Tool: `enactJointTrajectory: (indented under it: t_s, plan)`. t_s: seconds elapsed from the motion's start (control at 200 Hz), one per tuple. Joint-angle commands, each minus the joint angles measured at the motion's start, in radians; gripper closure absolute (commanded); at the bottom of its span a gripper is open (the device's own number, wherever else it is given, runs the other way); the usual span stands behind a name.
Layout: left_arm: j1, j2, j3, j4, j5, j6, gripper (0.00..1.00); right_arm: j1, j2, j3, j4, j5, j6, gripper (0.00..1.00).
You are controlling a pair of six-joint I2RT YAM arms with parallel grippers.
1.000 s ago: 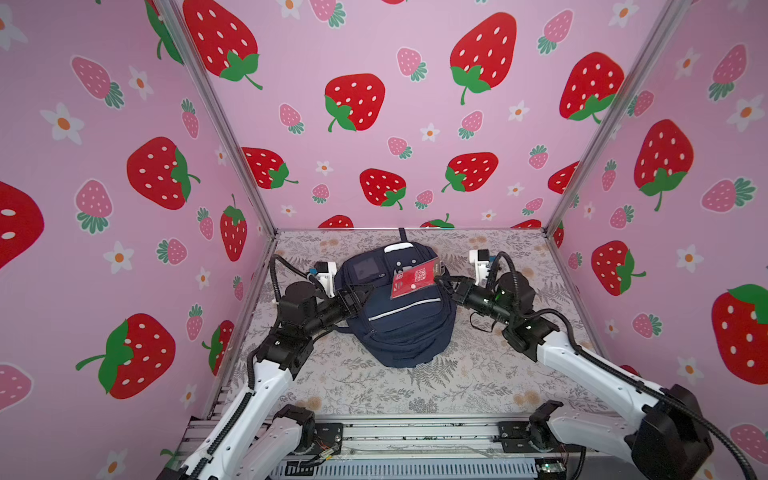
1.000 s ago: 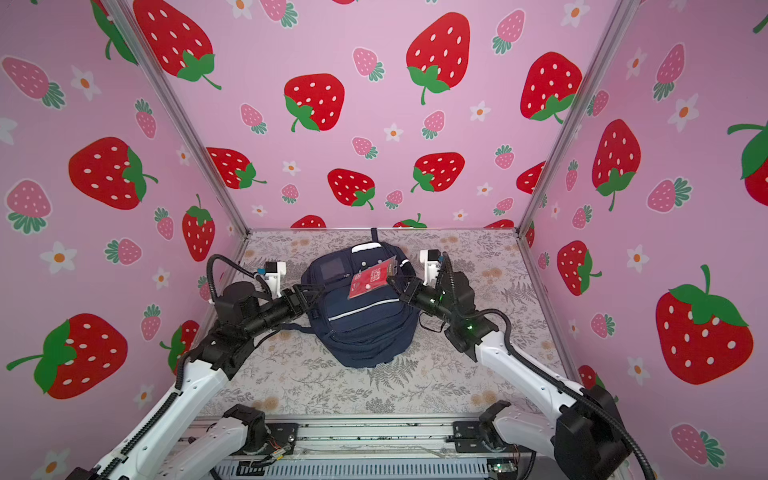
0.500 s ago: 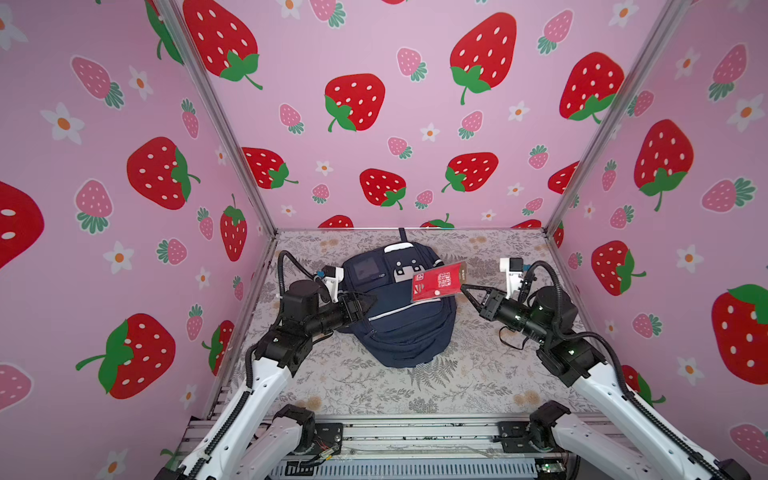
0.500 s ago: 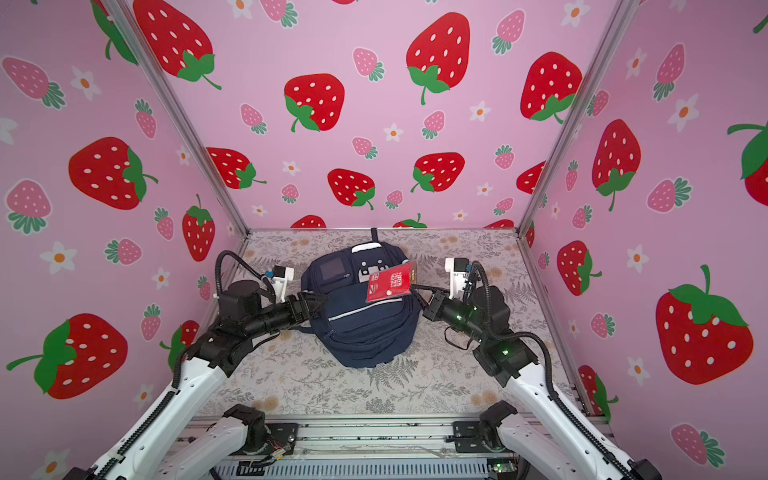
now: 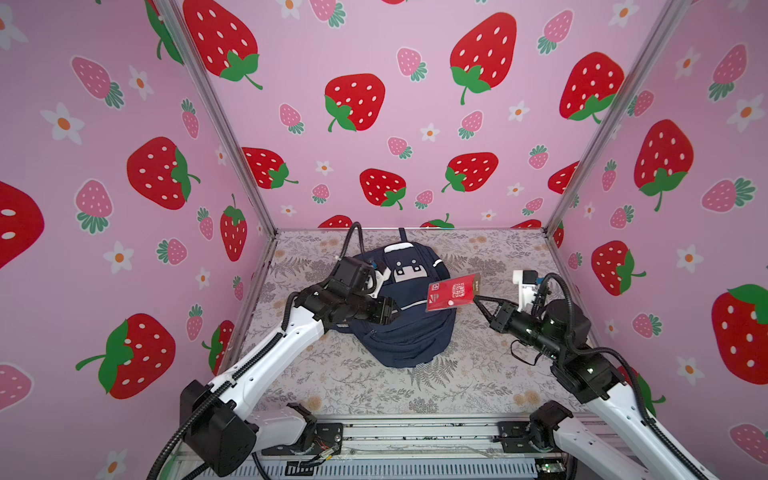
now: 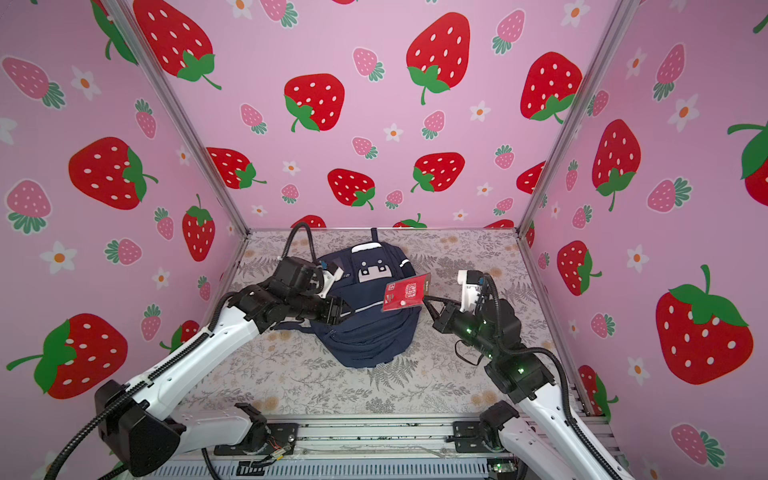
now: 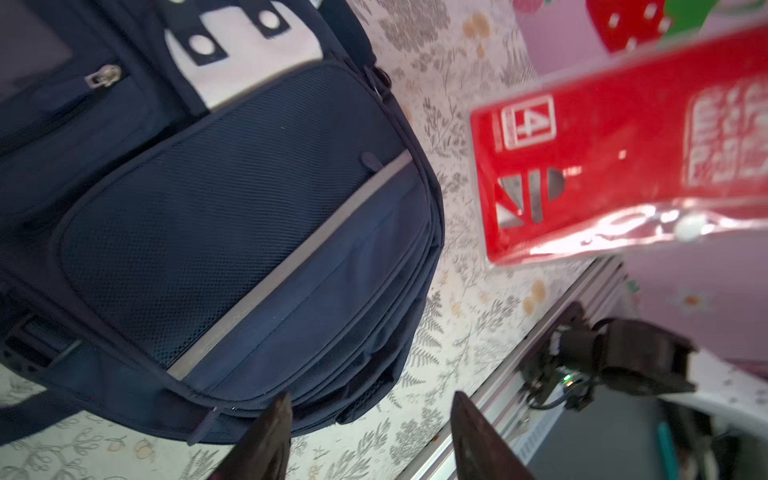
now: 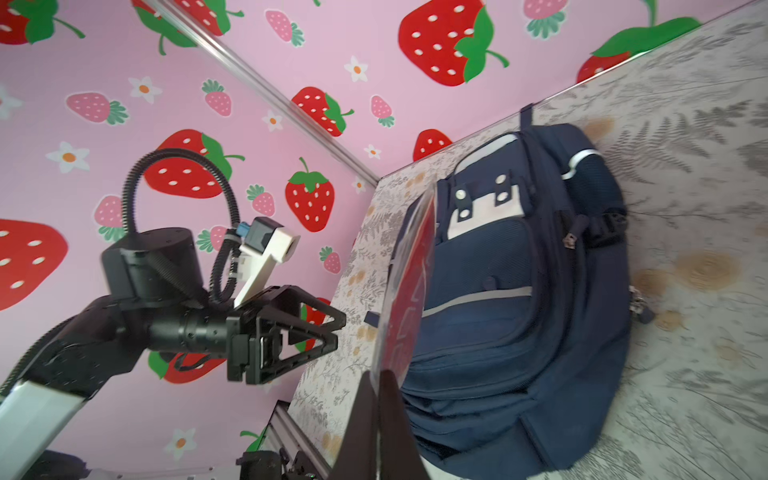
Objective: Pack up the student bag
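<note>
I hold the red packet (image 5: 451, 293) by its edge, right gripper (image 5: 478, 299) clamped tight, clear of the backpack (image 5: 409, 332) lying front-up on the table (image 5: 332, 374), so my left gripper (image 5: 390, 311), jaws parted and empty over its front, can open a pocket.

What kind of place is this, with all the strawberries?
Probably a robot test booth: strawberry-print wall panels in a metal frame, two robot arms on a rail, the right end effector gripping a red packet beside a backpack.
</note>
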Motion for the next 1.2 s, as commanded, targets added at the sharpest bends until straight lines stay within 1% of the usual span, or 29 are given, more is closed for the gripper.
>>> enactJointTrajectory:
  t_s: [0.0, 0.07, 0.145, 0.23, 0.31, 0.465, 0.615, 0.675, 0.69, 0.805, 0.9, 1.0, 1.101, 1.126, 1.141, 1.151, 1.161, 1.196]
  plan:
    - [-0.110, 0.080, 0.076, -0.134, -0.248, 0.178, 0.36, -0.008, -0.052, 0.045, -0.152, 0.133, 0.033, 1.00]
    - [-0.161, 0.139, 0.100, -0.142, -0.338, 0.216, 0.36, -0.008, -0.075, 0.051, -0.190, 0.150, 0.037, 1.00]
    - [-0.191, 0.195, 0.115, -0.138, -0.421, 0.237, 0.36, -0.008, -0.090, 0.062, -0.229, 0.175, 0.041, 1.00]
    - [-0.205, 0.241, 0.126, -0.121, -0.470, 0.245, 0.37, -0.010, -0.094, 0.077, -0.263, 0.177, 0.038, 1.00]
    - [-0.210, 0.278, 0.140, -0.116, -0.505, 0.250, 0.41, -0.009, -0.092, 0.078, -0.270, 0.167, 0.034, 1.00]
    - [-0.212, 0.294, 0.133, -0.089, -0.515, 0.242, 0.44, -0.010, -0.091, 0.048, -0.230, 0.146, 0.049, 1.00]
    - [-0.212, 0.295, 0.129, -0.061, -0.557, 0.231, 0.48, -0.010, -0.083, 0.015, -0.168, 0.102, 0.060, 1.00]
    - [-0.212, 0.304, 0.133, -0.060, -0.547, 0.234, 0.50, -0.009, -0.079, 0.009, -0.168, 0.079, 0.054, 1.00]
    - [-0.212, 0.304, 0.132, -0.058, -0.540, 0.236, 0.51, -0.010, -0.079, 0.009, -0.145, 0.074, 0.051, 1.00]
    - [-0.212, 0.319, 0.116, -0.041, -0.500, 0.239, 0.52, -0.010, -0.082, 0.008, -0.142, 0.069, 0.029, 1.00]
    - [-0.212, 0.339, 0.132, -0.047, -0.502, 0.239, 0.58, -0.010, -0.080, 0.008, -0.112, 0.024, 0.019, 1.00]
    - [-0.212, 0.366, 0.185, -0.072, -0.522, 0.246, 0.73, -0.008, -0.070, -0.002, -0.072, -0.018, 0.010, 1.00]
    - [-0.212, 0.366, 0.217, -0.070, -0.529, 0.265, 0.87, -0.009, -0.060, -0.020, -0.039, -0.066, 0.027, 1.00]
    - [-0.211, 0.362, 0.219, -0.064, -0.532, 0.271, 0.92, -0.008, -0.060, -0.028, -0.028, -0.081, 0.031, 1.00]
    - [-0.209, 0.359, 0.219, -0.059, -0.533, 0.272, 0.93, -0.008, -0.060, -0.032, -0.022, -0.089, 0.034, 1.00]
    - [-0.208, 0.355, 0.218, -0.054, -0.534, 0.273, 0.98, -0.008, -0.060, -0.036, -0.016, -0.095, 0.036, 1.00]
    - [-0.207, 0.351, 0.217, -0.053, -0.533, 0.273, 1.00, -0.008, -0.060, -0.039, -0.011, -0.100, 0.039, 1.00]
    - [-0.200, 0.337, 0.211, -0.038, -0.522, 0.271, 1.00, -0.009, -0.062, -0.049, 0.001, -0.115, 0.045, 1.00]
